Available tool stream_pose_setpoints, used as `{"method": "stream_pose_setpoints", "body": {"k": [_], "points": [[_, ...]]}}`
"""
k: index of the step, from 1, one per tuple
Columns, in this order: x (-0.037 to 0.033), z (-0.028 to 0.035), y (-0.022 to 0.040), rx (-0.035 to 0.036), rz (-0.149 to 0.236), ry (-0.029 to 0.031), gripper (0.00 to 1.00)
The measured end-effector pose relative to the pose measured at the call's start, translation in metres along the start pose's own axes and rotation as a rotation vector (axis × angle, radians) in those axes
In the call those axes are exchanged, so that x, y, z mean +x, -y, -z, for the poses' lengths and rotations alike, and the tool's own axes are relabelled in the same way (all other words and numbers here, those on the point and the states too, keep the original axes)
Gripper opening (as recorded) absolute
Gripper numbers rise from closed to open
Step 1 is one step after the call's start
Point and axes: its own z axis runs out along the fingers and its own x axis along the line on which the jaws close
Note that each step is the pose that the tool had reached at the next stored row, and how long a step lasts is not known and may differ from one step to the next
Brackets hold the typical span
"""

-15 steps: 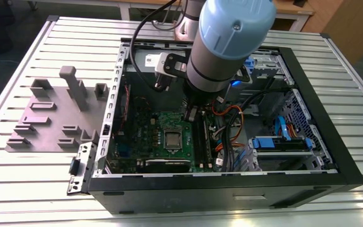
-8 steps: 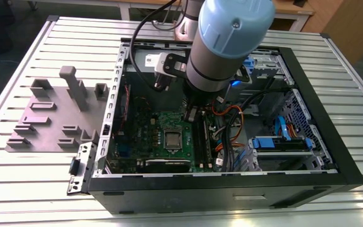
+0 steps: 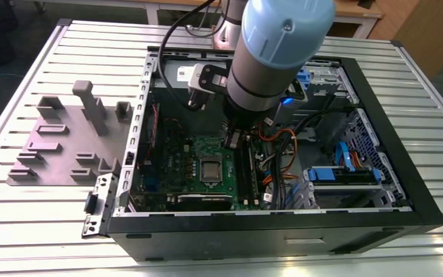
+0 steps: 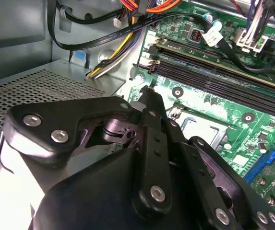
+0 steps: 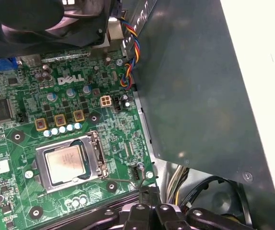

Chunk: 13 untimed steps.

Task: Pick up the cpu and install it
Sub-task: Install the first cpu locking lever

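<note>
The cpu [image 3: 210, 168] [image 5: 66, 163], a flat square chip with a silvery top, lies inside the metal socket frame [image 5: 97, 154] on the green motherboard [image 3: 177, 164] of the open computer case. My gripper [image 3: 235, 142] hangs inside the case, just off the socket on the exterior view's right and slightly farther back. Its black fingers come together at a narrow tip in both wrist views [image 4: 150, 94] [image 5: 141, 188], with nothing between them. That tip hovers over the board near one corner of the socket, apart from the cpu.
The black case wall [image 3: 406, 161] rings the work area. Memory slots [image 4: 214, 81], cable bundles [image 3: 279, 156] and blue drive brackets [image 3: 343, 175] crowd the exterior view's right. A grey blocky fixture [image 3: 67, 138] stands on the slatted table [image 3: 37, 225] at the left.
</note>
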Motion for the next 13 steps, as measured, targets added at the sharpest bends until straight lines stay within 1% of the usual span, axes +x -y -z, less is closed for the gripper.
{"method": "stream_pose_setpoints", "body": {"k": [9, 12, 13], "points": [[-0.0010, 0.0038, -0.0004, 0.0088, -0.001, -0.0314, 0.11], [-0.0009, 0.0046, -0.0004, 0.0113, -0.001, -0.0397, 0.11], [-0.0008, 0.0047, -0.0004, 0.0118, -0.001, -0.0416, 0.11]]}}
